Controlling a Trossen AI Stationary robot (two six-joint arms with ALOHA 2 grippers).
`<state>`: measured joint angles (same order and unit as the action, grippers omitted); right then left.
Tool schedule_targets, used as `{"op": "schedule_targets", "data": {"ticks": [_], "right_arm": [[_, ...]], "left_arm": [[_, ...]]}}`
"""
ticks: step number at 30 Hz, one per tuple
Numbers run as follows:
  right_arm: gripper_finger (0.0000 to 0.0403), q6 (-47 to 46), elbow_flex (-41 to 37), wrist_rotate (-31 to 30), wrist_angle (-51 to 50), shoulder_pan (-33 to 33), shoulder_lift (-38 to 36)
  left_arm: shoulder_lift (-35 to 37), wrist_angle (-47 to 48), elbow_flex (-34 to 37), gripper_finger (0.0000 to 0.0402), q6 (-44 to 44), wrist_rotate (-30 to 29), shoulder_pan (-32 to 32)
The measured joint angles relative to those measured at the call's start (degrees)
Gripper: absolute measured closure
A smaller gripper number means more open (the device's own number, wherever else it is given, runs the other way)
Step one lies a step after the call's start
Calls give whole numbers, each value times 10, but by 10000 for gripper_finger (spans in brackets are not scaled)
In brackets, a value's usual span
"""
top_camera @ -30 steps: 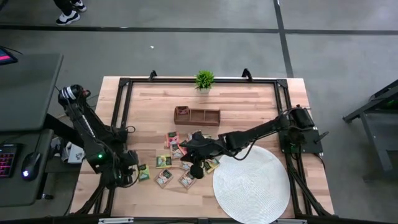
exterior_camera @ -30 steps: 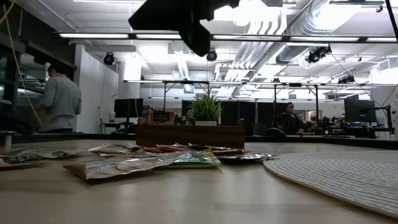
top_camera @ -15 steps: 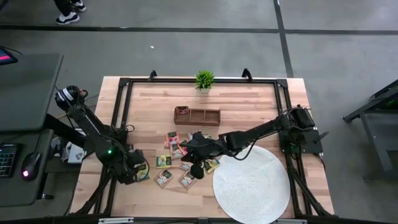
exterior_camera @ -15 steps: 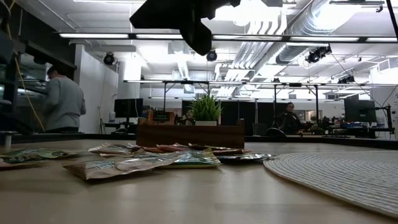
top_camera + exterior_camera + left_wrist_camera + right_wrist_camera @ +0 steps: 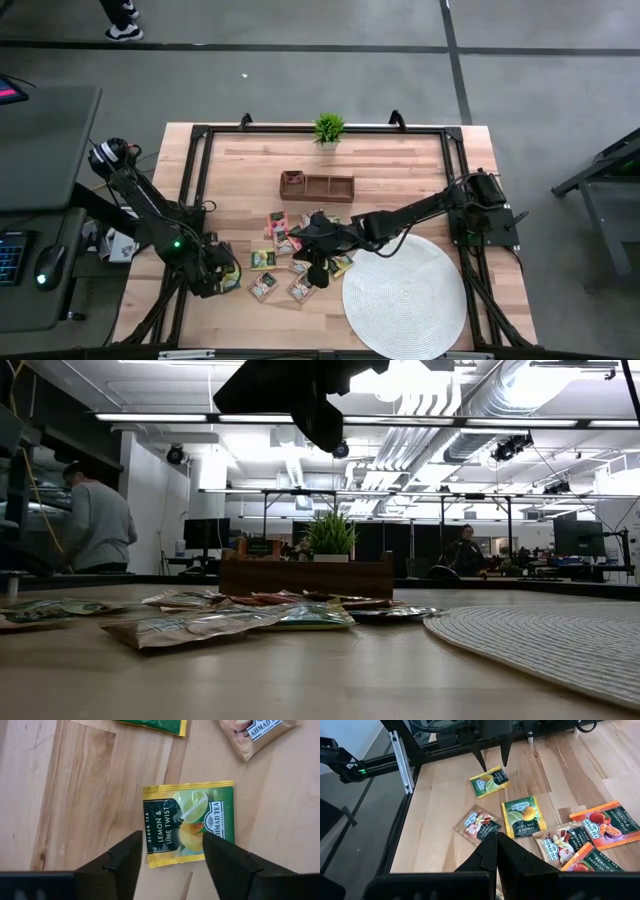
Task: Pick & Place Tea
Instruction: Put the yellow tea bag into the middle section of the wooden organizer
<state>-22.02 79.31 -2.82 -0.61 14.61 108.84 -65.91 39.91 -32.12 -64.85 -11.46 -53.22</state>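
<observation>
Approach on the green-and-yellow lemon-lime packet [image 5: 189, 822]: left gripper [image 5: 172, 851] hangs over it with fingers spread, holding nothing, one dark finger [image 5: 119, 861] to each side of the packet's near edge. Judgement: descend square, so the tips straddle the edge, then pinch; a flat foil sachet on smooth wood may slide. Packet is thin, glossy, square, lying near the table's left frame, apart from the other tea [image 5: 282, 243]. Right gripper [image 5: 497, 851] closed, empty, above the cluster.
</observation>
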Motion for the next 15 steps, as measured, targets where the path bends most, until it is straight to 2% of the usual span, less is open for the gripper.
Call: {"op": "schedule_targets", "data": {"ticks": [6, 15], "right_arm": [[403, 0, 0, 0, 0, 0, 0], [403, 0, 0, -3, -1, 0, 0]], "left_arm": [[0, 0, 0, 149, -1, 4, 0], [-87, -32, -1, 144, -14, 12, 0]]}}
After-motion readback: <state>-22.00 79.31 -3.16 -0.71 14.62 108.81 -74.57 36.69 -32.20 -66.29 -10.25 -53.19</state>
